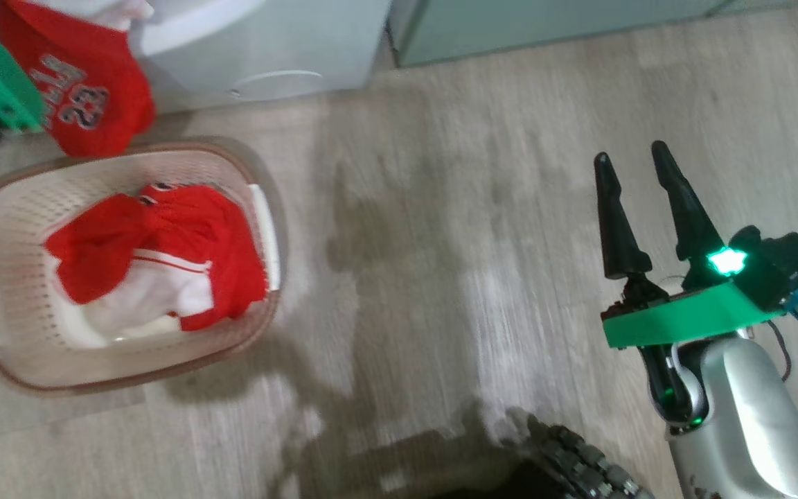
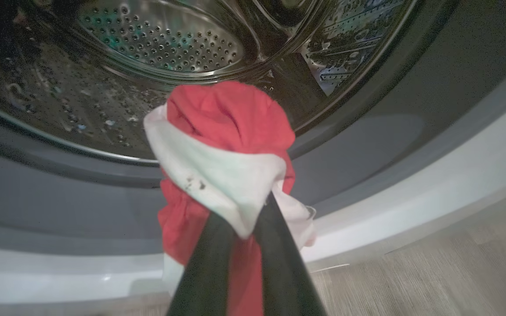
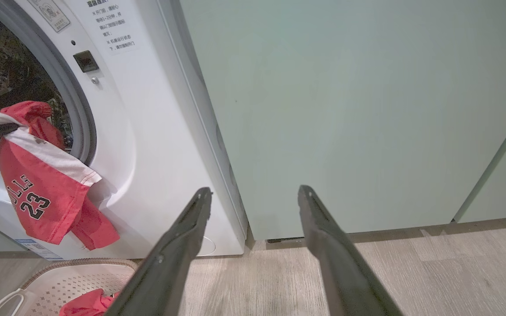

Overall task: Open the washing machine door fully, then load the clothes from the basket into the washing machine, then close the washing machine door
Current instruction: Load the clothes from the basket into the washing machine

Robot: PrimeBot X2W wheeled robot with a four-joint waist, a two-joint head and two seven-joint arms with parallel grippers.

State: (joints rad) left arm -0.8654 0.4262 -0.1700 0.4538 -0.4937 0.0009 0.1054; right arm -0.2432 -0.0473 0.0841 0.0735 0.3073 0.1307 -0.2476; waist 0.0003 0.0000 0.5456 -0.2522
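**Jersey at the drum mouth, left arm nearest**

The left gripper [image 2: 246,210] is clamped on a red jersey [image 2: 226,140], bunched at its fingertips and hanging below them. Straight beyond the tips opens the steel drum [image 2: 160,39] of the washing machine [image 3: 147,145]. Well aside, the right gripper [image 1: 631,156] stands spread and empty. More clothes [image 1: 163,249] lie in the basket [image 1: 18,229].

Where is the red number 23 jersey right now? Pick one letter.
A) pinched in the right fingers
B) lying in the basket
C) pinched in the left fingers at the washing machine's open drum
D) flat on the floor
C: the left fingers are shut on the red jersey, which hangs at the drum mouth of the washing machine.
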